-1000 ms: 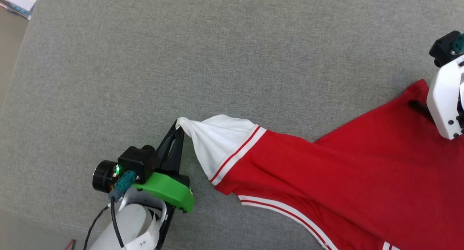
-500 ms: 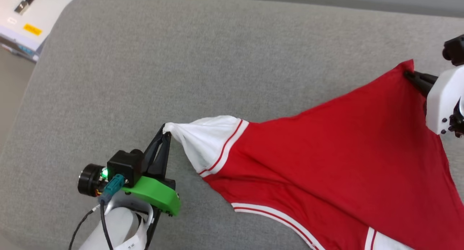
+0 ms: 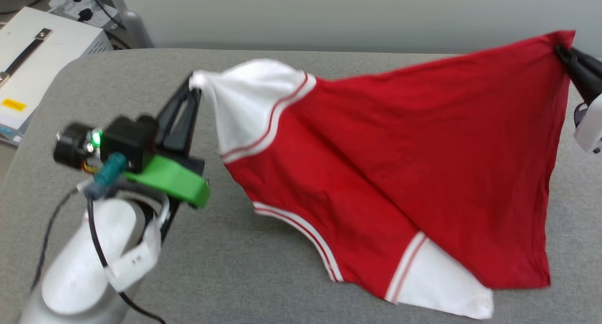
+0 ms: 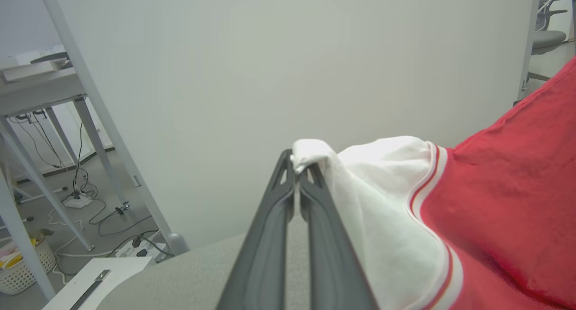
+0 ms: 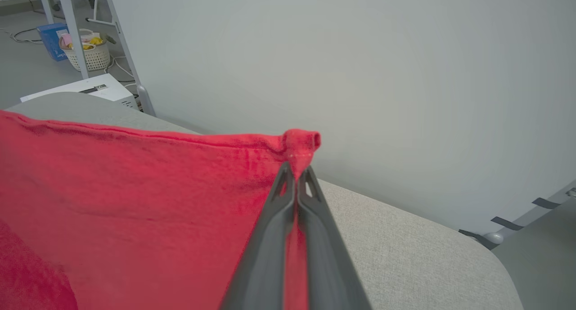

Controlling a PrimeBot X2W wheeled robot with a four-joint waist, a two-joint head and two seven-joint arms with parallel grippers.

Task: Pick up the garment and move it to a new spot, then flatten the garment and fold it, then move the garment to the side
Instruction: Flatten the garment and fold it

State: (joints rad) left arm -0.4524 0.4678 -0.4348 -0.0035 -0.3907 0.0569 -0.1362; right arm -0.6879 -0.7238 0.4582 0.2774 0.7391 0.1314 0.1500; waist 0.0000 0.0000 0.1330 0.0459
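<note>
Garment (image 3: 400, 150) hangs pinched by left tool (image 3: 195, 85) and right tool (image 3: 562, 52); white box (image 3: 42, 56) beside cushion (image 3: 235, 267).

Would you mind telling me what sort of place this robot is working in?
Probably a lab or office workroom: there are loose cables, a metal-legged desk and an office chair in the background.

No words or numbers could be read. A yellow sticker (image 3: 12, 105) on the white box (image 3: 47, 49) was too small to make out. A white tag (image 3: 135, 259) on the left arm (image 3: 80, 272) bore small, blurred dark marks.
</note>
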